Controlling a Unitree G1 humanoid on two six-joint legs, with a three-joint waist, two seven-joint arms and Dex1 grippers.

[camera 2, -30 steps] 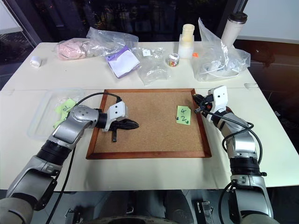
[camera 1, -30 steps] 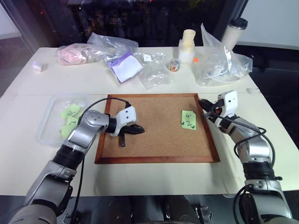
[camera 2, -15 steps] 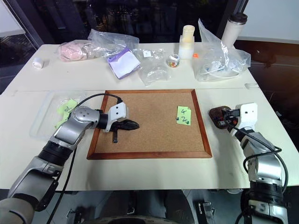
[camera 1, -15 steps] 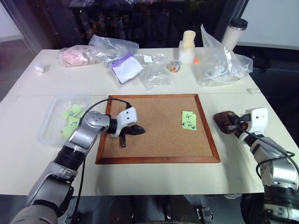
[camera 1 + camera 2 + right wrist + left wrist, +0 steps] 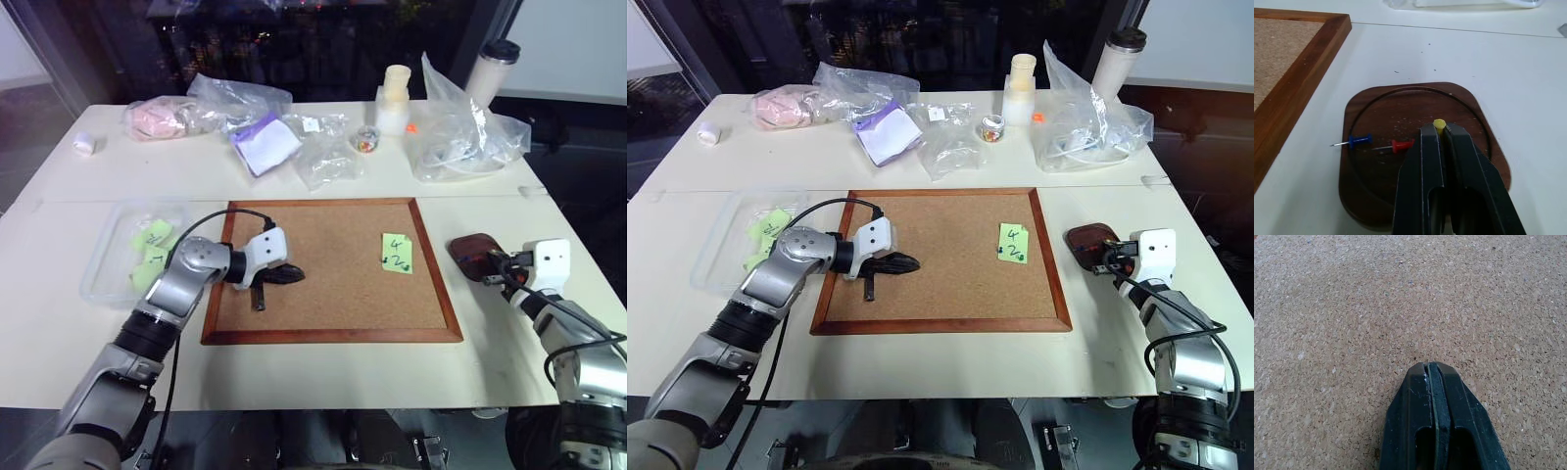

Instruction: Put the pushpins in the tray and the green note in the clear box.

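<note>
Holding nothing: my right claw [image 5: 1439, 131] was shut near a yellow-headed pushpin [image 5: 1439, 124] on the small reddish-brown tray [image 5: 1371, 196].
Resting: my left claw [image 5: 1432, 374] sat pressed together above the wood-framed cork board [image 5: 1352, 308].

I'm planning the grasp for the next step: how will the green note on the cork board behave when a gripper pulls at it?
The green note looks thin and light, so it would probably bend rather than lift stiffly. It lies flat on the cork board, leaving little edge to catch; fingers may slide over it.
</note>
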